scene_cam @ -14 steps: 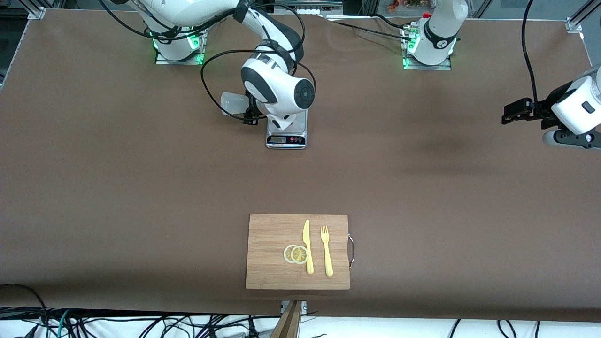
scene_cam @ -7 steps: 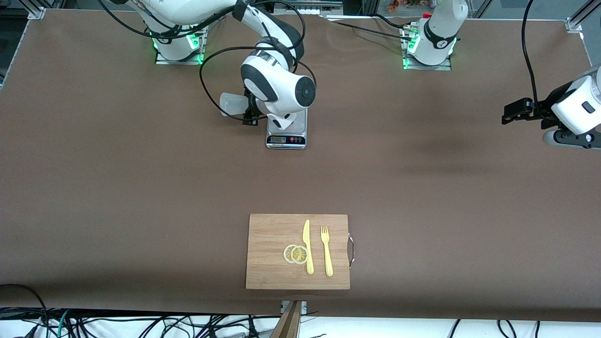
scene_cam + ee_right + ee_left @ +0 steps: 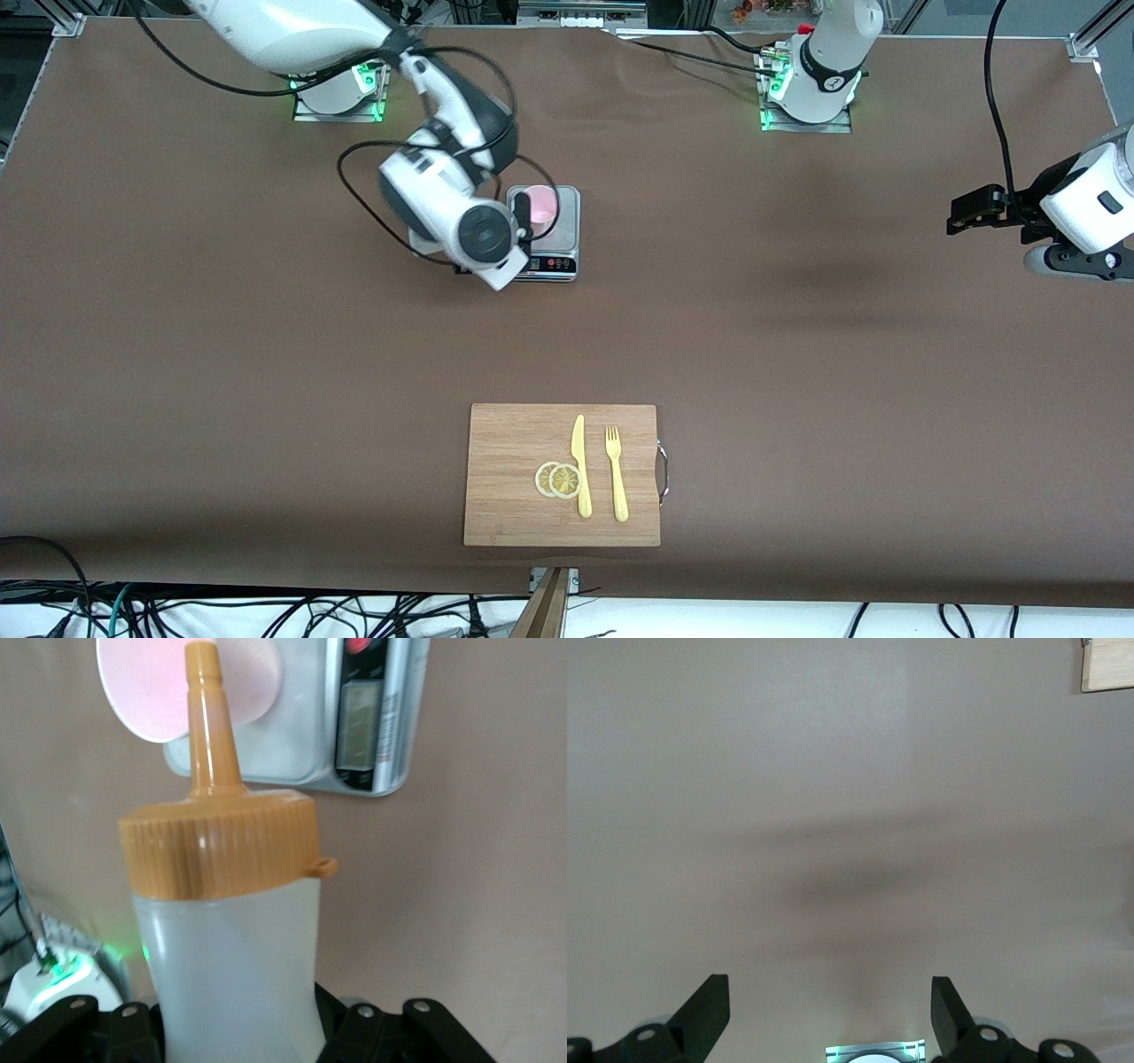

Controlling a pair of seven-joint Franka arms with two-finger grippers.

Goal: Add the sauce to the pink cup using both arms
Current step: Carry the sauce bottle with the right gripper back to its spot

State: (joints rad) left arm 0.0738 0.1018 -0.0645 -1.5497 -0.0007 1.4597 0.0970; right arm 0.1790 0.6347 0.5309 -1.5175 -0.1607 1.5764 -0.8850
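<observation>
The pink cup (image 3: 539, 205) stands on the plate of a small silver scale (image 3: 567, 232). My right gripper (image 3: 521, 218) is beside the scale, on the side toward the right arm's end, and is shut on the sauce bottle. The arm's wrist hides the bottle in the front view. In the right wrist view the whitish bottle (image 3: 232, 948) sits between the jaws of the right gripper (image 3: 235, 1032). Its orange nozzle (image 3: 208, 718) points at the pink cup (image 3: 146, 695) on the scale (image 3: 354, 735). My left gripper (image 3: 961, 213) waits open and empty at the left arm's end of the table, and it also shows in the left wrist view (image 3: 829, 1014).
A wooden cutting board (image 3: 505, 434) lies near the table's front edge. It carries a yellow knife (image 3: 580, 465), a yellow fork (image 3: 616, 474) and two lemon slices (image 3: 558, 479). A corner of the board (image 3: 1107, 665) shows in the left wrist view.
The right arm's wrist has swung off the scale toward the right arm's end, which uncovers the pink cup. The bottle has swung away from the cup. The left arm has not moved.
</observation>
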